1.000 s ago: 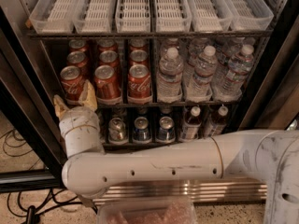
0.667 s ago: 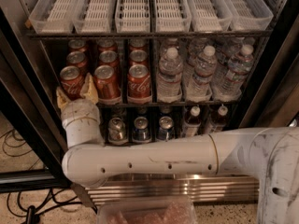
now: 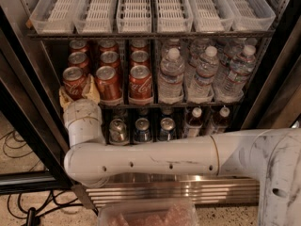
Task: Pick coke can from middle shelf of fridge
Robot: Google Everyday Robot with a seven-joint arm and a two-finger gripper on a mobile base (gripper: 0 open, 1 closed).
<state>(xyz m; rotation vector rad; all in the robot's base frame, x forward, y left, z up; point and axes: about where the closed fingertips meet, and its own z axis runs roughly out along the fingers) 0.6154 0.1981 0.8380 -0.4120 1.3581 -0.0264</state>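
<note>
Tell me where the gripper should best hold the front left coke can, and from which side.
Hold the coke can by its round side wall, about mid-height, coming straight from the open front. It stands upright at its lane's front, with the neighbouring can close on its right. The gripper, open, is around its lower part.

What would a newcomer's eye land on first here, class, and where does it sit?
The big white arm lies across the lower front of the fridge, its gripper up at the front-left coke can on the middle shelf. Rows of red cans stand left of clear water bottles there, under white slotted trays.
</note>
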